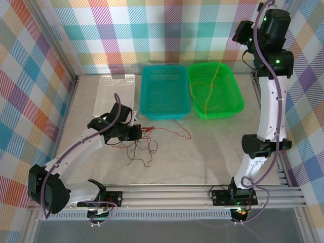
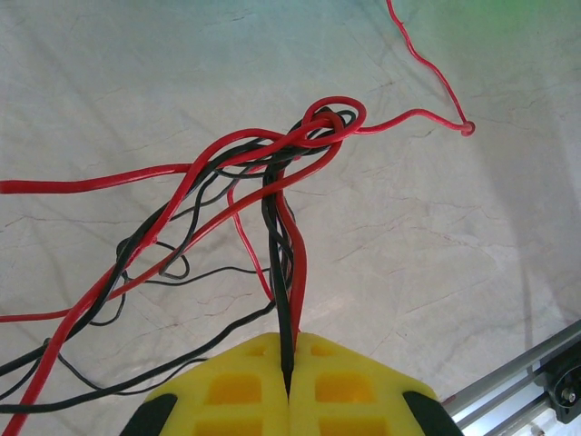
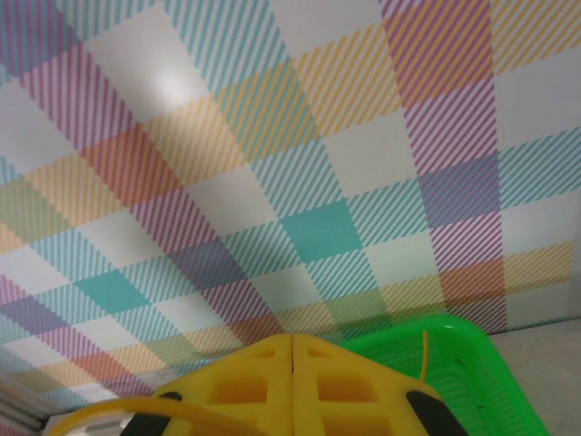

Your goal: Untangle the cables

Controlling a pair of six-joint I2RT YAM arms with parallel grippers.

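From above, the left gripper (image 1: 135, 132) sits at the left edge of the cables (image 1: 148, 144), a red-and-black tangle; the right gripper (image 1: 242, 31) is raised high near the green basket (image 1: 235, 98). Left wrist: its fingers (image 2: 241, 386) are clenched on several cable strands below the knot. Right wrist: its fingers (image 3: 241, 386) are pressed together, with a yellow cable (image 3: 423, 352) just beside them

Your left jaws sit low over the table (image 1: 212, 152), pinched on strands of the cables (image 2: 272, 173). The knot lies just ahead of the jaws, loose loops spread to their left, and one strand runs on ahead and to their right. Farther ahead, along the table's far edge, a flat tray (image 1: 117, 93), a middle basket (image 1: 164, 117) and an end basket (image 1: 238, 98) stand side by side, and a loose cable (image 1: 208, 93) lies in the end basket. Your right jaws hang closed high above it, with its rim below and to their right.
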